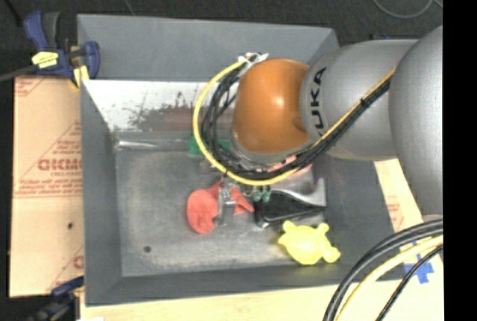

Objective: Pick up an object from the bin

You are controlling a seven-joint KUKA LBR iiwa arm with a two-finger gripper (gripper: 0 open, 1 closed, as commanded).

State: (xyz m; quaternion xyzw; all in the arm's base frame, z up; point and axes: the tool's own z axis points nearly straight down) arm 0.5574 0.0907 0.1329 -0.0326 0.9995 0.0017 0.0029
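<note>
My claw (228,202) is low over the middle of the bin floor, at the right edge of a soft red lump (198,212), close enough that the two appear to touch. My own wrist covers most of the claw from above, so I cannot tell whether it stands apart or together, nor whether anything is clamped in it. The orange cover (268,107) and the loop of yellow and black cables (200,118) hide the floor directly beneath them. A green thing (194,146) shows only as a small piece at the left of the cable loop, and its shape cannot be made out. A flat black thing (287,208) lies just right of the claw, its upper part under my wrist. A yellow toy-like figure with small rounded limbs (307,243) lies in full sight near the front wall, just below the black thing. The bin (209,44) has sloping grey walls. The left half of its floor is bare, with open room from the red lump out to the left wall and forward to the front wall. The right half is crowded by my arm (373,103), which enters from the right over the rim and bends down at the wrist, pointing the claw steeply at the floor.
</note>
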